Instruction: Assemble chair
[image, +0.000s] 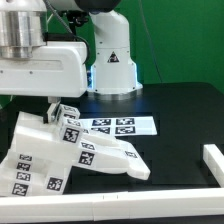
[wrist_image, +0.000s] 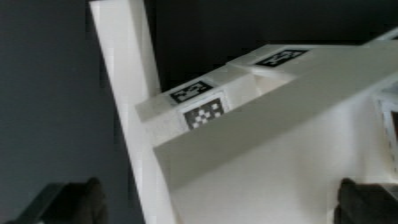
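Note:
The chair parts lie joined in one white cluster of slabs and blocks with black-and-white tags, at the exterior view's lower left. My gripper hangs just over the cluster's far end. In the wrist view the gripper is open. Its dark fingertips stand wide apart on either side of a broad white slab. A dark gap shows between one fingertip and the slab's edge. A long white bar and two tagged blocks lie beyond the slab.
The marker board lies flat on the black table behind the cluster. The white border rail runs along the exterior view's bottom. The arm's base stands at the back.

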